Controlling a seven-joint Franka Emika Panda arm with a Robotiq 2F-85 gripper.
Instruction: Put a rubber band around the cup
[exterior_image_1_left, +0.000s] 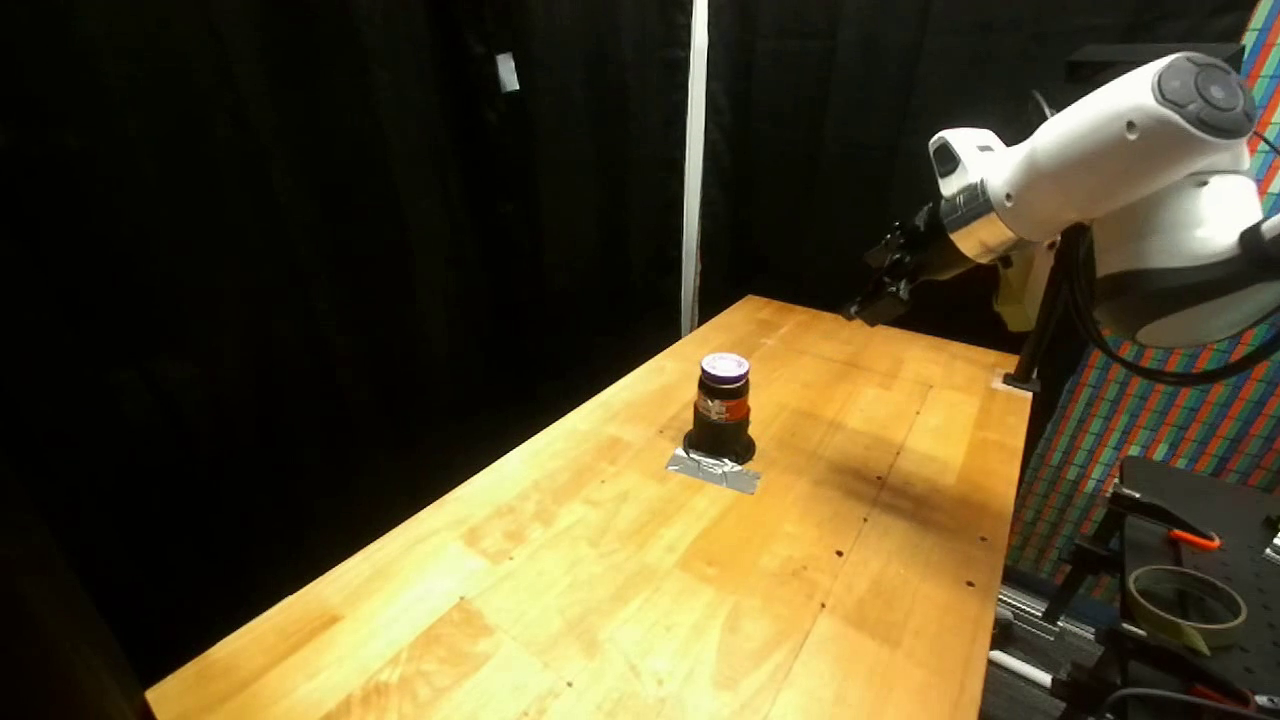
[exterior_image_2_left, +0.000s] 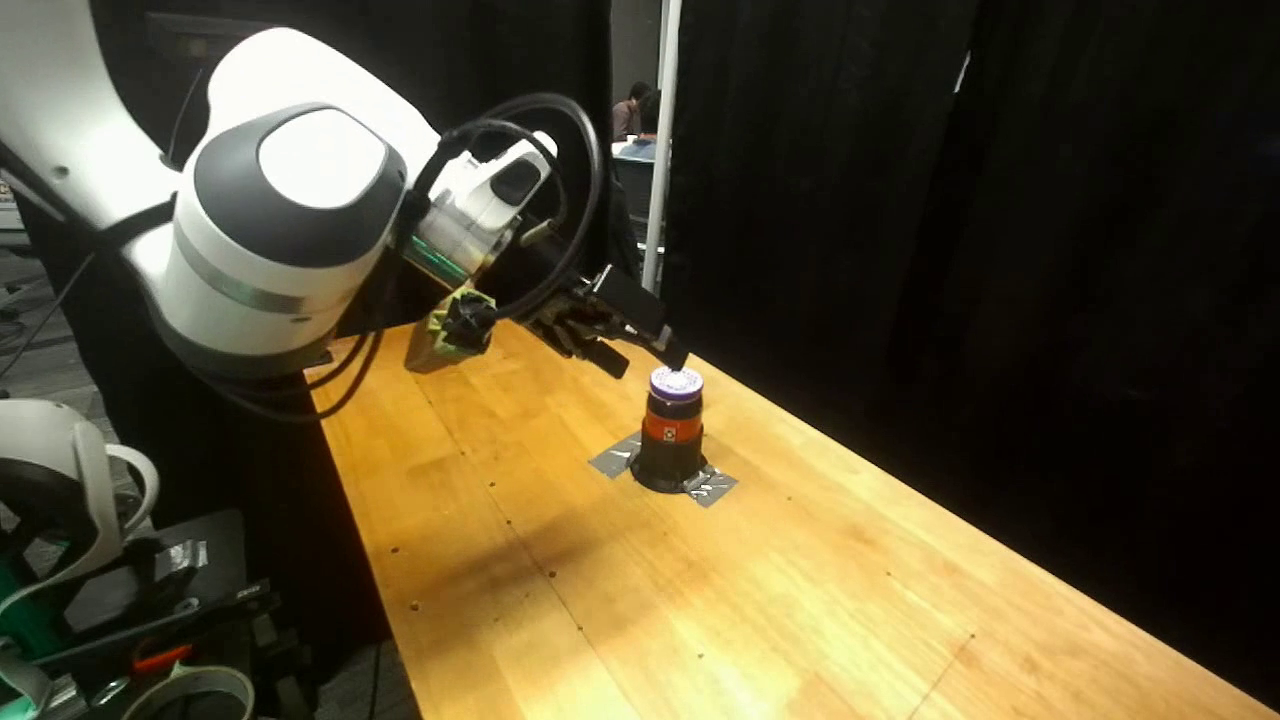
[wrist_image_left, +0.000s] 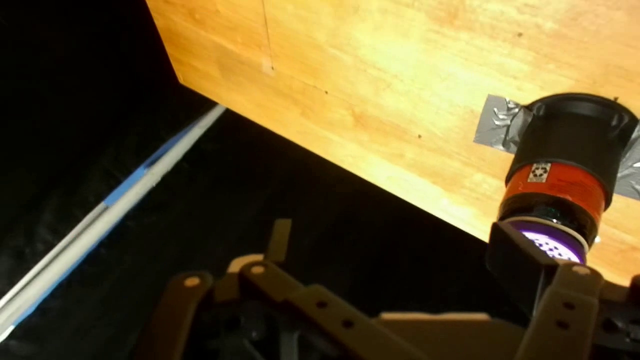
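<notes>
The cup (exterior_image_1_left: 722, 408) is a small dark cylinder with an orange label and a purple-rimmed, whitish lid. It stands upright in a black holder (exterior_image_1_left: 718, 442) that is taped to the wooden table (exterior_image_1_left: 600, 570). The cup also shows in an exterior view (exterior_image_2_left: 672, 428) and at the right of the wrist view (wrist_image_left: 555, 185). I cannot make out a rubber band in any view. My gripper (exterior_image_1_left: 868, 285) is open and empty, above the table and apart from the cup. Its spread fingers also show in an exterior view (exterior_image_2_left: 646, 358) and in the wrist view (wrist_image_left: 392, 227), where one finger overlaps the lid.
Silver tape (exterior_image_1_left: 714, 472) lies at the holder's base. Black curtains and a pale pole (exterior_image_1_left: 693, 170) stand behind the table's far edge. A side cart (exterior_image_1_left: 1200, 500) with a roll of tape (exterior_image_1_left: 1140, 600) stands off the table's side.
</notes>
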